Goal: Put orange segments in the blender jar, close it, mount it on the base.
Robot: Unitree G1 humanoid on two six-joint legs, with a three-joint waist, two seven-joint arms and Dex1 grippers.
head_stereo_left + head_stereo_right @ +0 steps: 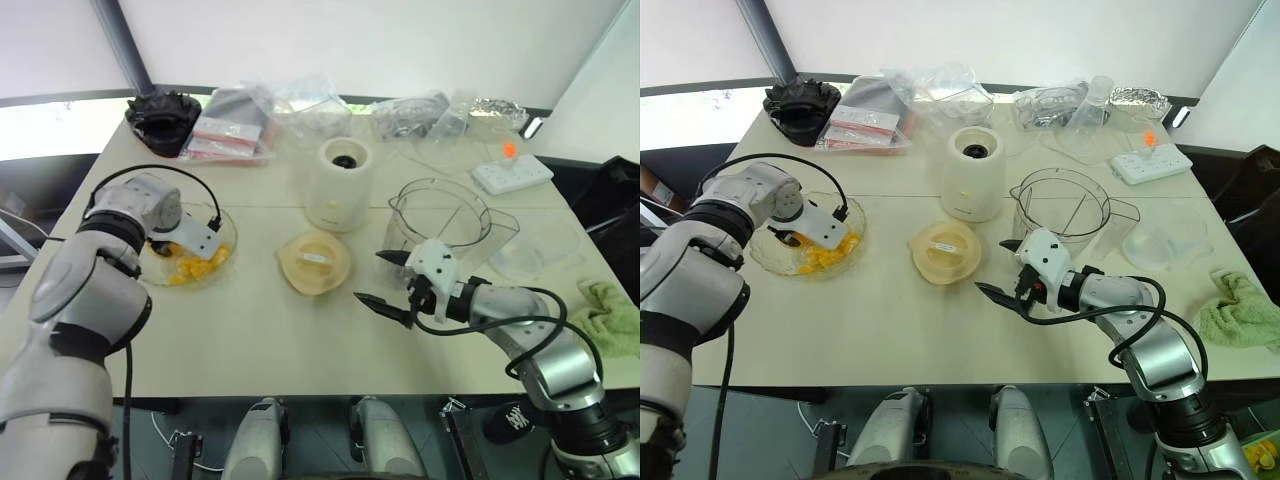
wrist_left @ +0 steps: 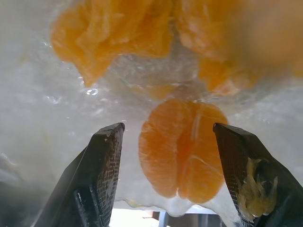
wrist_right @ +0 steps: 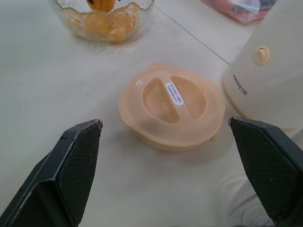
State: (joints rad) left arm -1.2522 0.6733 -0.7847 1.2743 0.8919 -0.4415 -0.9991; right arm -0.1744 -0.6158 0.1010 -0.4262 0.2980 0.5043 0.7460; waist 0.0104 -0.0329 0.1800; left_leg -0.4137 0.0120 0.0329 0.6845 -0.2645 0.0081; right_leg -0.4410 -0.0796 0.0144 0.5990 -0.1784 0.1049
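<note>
Black-fingered left hand (image 2: pixel 165 161) dips, spread, around an orange segment (image 2: pixel 182 149); right hand (image 1: pixel 385 280) hovers wide, empty.

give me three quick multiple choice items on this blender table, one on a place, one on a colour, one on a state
1. Where is the left gripper?
A. in the shallow clear crinkled dish of orange segments
B. over the clear plastic blender jar
C. on the base

2. What colour is the flat round lid?
A. black
B. cream
C. green

3. How are the right gripper's jaws?
A. shut on the lid
B. holding the jar
C. open, empty

Answers: 1 A, its fingers straddle a segment in the dish. 2 B, pale cream beside the cream-white cylindrical base. 3 C, fingers spread with nothing between.
</note>
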